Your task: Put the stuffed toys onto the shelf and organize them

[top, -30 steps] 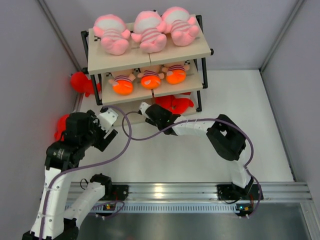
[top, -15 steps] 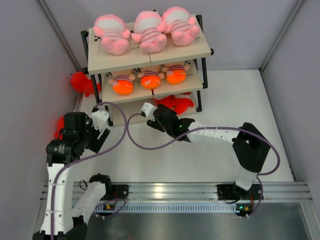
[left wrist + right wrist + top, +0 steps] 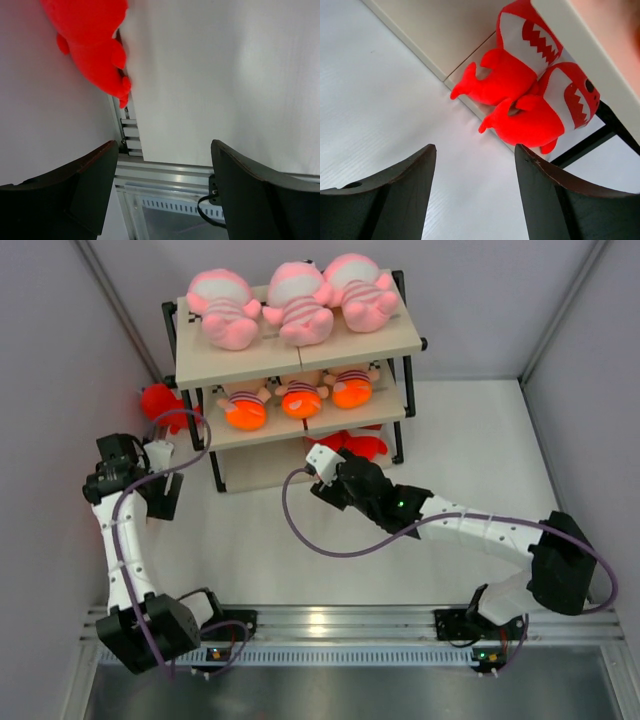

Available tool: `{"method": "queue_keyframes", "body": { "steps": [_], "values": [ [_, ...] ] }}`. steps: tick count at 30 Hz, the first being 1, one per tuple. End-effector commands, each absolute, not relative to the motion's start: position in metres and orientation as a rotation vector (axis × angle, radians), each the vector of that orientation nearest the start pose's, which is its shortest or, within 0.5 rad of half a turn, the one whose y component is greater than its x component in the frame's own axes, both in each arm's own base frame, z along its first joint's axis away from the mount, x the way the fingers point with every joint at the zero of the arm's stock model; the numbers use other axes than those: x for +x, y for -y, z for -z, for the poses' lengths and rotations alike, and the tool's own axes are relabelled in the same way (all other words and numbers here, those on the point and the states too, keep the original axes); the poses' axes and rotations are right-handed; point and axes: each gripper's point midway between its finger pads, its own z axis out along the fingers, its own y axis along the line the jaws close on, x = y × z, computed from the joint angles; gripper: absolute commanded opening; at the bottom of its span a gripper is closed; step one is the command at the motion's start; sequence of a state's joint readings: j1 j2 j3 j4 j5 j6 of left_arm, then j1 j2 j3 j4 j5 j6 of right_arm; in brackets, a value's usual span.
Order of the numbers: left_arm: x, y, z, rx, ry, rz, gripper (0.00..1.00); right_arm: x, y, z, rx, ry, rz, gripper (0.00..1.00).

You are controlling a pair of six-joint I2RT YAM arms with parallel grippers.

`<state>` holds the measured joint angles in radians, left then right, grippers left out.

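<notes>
The shelf (image 3: 215, 362) stands at the back. Three pale-pink plush dolls (image 3: 298, 302) lie on its top board and three striped dolls with orange heads (image 3: 300, 398) on the middle board. Two red sharks (image 3: 350, 446) lie on the bottom board; in the right wrist view they (image 3: 520, 75) lie side by side just ahead. My right gripper (image 3: 330, 475) (image 3: 475, 150) is open and empty, low in front of them. My left gripper (image 3: 160, 495) (image 3: 164, 150) is open and empty by the left wall. A red shark (image 3: 92, 40) lies beyond it against the wall.
Another red toy (image 3: 160, 402) lies on the table left of the shelf, by the wall. White walls close in the left, back and right. An aluminium rail (image 3: 350, 620) runs along the near edge. The shelf's black leg (image 3: 582, 145) stands right of the sharks.
My left arm has swung left toward the wall, now covering the red shark there in the top view. My right arm has stretched out and its gripper has shifted right, in front of the bottom board.
</notes>
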<state>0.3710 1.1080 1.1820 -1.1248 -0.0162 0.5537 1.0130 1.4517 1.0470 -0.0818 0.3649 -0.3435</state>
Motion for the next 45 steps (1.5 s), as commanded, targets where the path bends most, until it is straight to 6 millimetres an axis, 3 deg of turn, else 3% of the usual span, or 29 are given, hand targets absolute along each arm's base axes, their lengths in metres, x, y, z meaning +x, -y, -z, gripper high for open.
{"method": "queue_keyframes", "body": {
  "steps": [1, 3, 7, 11, 12, 18, 24, 27, 28, 29, 30, 31, 32, 35, 36, 38, 39, 41, 42, 44, 45],
  "values": [
    [0.231, -0.148, -0.185, 0.161, -2.619, -0.431, 0.81, 0.278, -0.327, -0.229, -1.014, -1.629, -0.168, 0.65],
    [0.232, -0.174, -0.174, 0.073, -2.640, -0.502, 0.82, 0.274, -0.328, -0.231, -1.020, -1.623, -0.189, 0.66],
    [0.261, -0.218, -0.155, -0.059, -2.617, -0.600, 0.83, 0.269, -0.325, -0.238, -1.000, -1.622, -0.222, 0.66],
    [0.299, -0.217, -0.153, -0.052, -2.548, -0.474, 0.97, 0.266, -0.327, -0.238, -0.988, -1.632, -0.260, 0.66],
    [0.307, -0.219, -0.156, -0.055, -2.526, -0.473, 0.98, 0.265, -0.327, -0.238, -0.984, -1.635, -0.263, 0.66],
    [0.346, -0.229, -0.129, -0.050, -2.516, -0.483, 0.97, 0.269, -0.328, -0.229, -0.962, -1.670, -0.245, 0.66],
    [0.364, -0.258, -0.106, -0.132, -2.542, -0.622, 0.91, 0.271, -0.332, -0.219, -0.979, -1.714, -0.233, 0.66],
    [0.365, -0.257, -0.092, -0.125, -2.573, -0.599, 0.79, 0.270, -0.334, -0.219, -0.969, -1.714, -0.245, 0.66],
    [0.365, -0.257, -0.090, -0.118, -2.576, -0.592, 0.58, 0.269, -0.335, -0.219, -0.966, -1.716, -0.252, 0.66],
    [0.365, -0.256, -0.089, -0.113, -2.578, -0.581, 0.46, 0.269, -0.335, -0.219, -0.964, -1.717, -0.253, 0.66],
    [0.364, -0.254, -0.089, -0.109, -2.578, -0.574, 0.27, 0.268, -0.336, -0.219, -0.960, -1.719, -0.258, 0.66],
    [0.364, -0.254, -0.092, -0.110, -2.570, -0.575, 0.00, 0.267, -0.337, -0.221, -0.960, -1.717, -0.264, 0.66],
    [0.359, -0.250, -0.090, -0.108, -2.580, -0.564, 0.00, 0.264, -0.339, -0.220, -0.970, -1.718, -0.267, 0.66],
    [0.347, -0.233, -0.117, -0.073, -2.535, -0.521, 0.00, 0.257, -0.343, -0.225, -0.974, -1.713, -0.288, 0.66],
    [0.339, -0.222, -0.138, -0.057, -2.488, -0.502, 0.00, 0.254, -0.344, -0.227, -0.973, -1.711, -0.302, 0.66],
    [0.318, -0.202, -0.151, -0.038, -2.486, -0.452, 0.00, 0.245, -0.348, -0.232, -0.981, -1.703, -0.339, 0.66],
    [0.314, -0.185, -0.180, 0.000, -2.400, -0.400, 0.00, 0.241, -0.349, -0.236, -0.973, -1.699, -0.364, 0.66],
    [0.292, -0.160, -0.194, 0.023, -2.395, -0.328, 0.00, 0.230, -0.356, -0.245, -0.984, -1.679, -0.430, 0.66],
    [0.281, -0.149, -0.218, 0.033, -2.330, -0.331, 0.00, 0.227, -0.359, -0.248, -0.979, -1.676, -0.454, 0.66],
    [0.267, -0.126, -0.242, 0.068, -2.279, -0.262, 0.00, 0.214, -0.366, -0.259, -0.982, -1.647, -0.514, 0.66],
    [0.249, -0.110, -0.253, 0.079, -2.270, -0.232, 0.00, 0.209, -0.370, -0.266, -0.972, -1.635, -0.548, 0.66]
  ]
}}
